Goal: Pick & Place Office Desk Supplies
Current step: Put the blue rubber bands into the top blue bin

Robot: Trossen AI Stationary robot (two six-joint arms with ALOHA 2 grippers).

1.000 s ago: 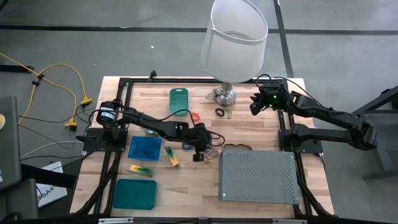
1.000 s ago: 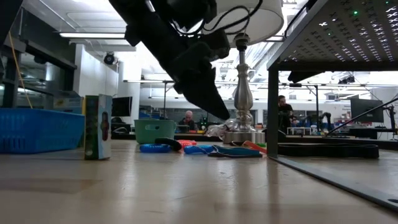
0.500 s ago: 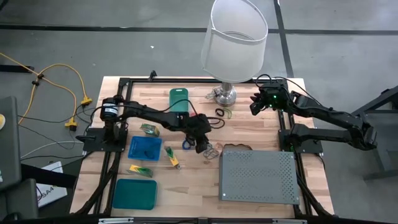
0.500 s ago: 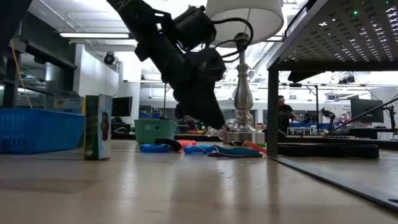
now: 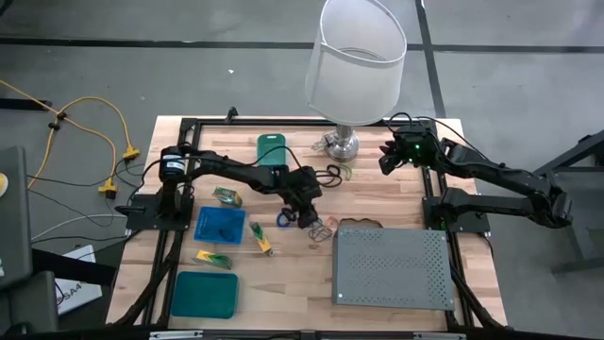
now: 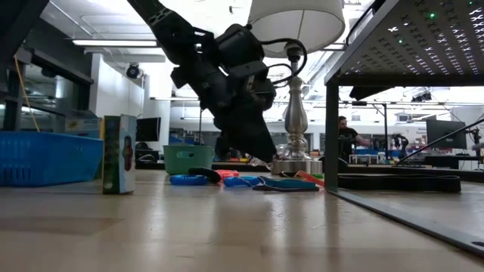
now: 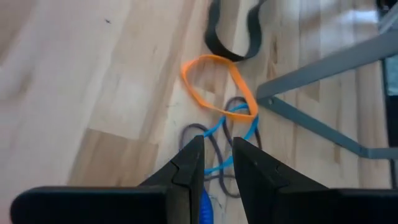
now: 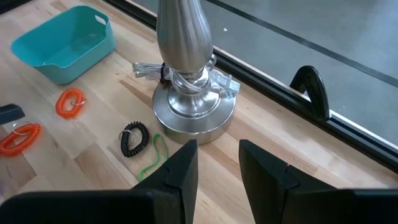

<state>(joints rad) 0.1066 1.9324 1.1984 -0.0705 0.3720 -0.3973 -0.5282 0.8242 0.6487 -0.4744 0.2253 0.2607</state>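
Loops of thin rubber band (image 7: pixel 219 87) lie tangled on the desk (image 7: pixel 93 81) beside the grey box; light, floppy. Left gripper (image 7: pixel 216 163) nearly together above them, clamping nothing visible; pinch one strand

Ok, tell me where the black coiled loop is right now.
In the high view the black coiled loop lies on the table just in front of the lamp base, on its left-arm side; the right wrist view shows a thin green band beside it.

Cameras: high, straight down over table (image 5: pixel 396 203); low, level at tabletop; wrist views, close. Lamp (image 5: pixel 351 66) near far edge shared by high, low, right wrist.
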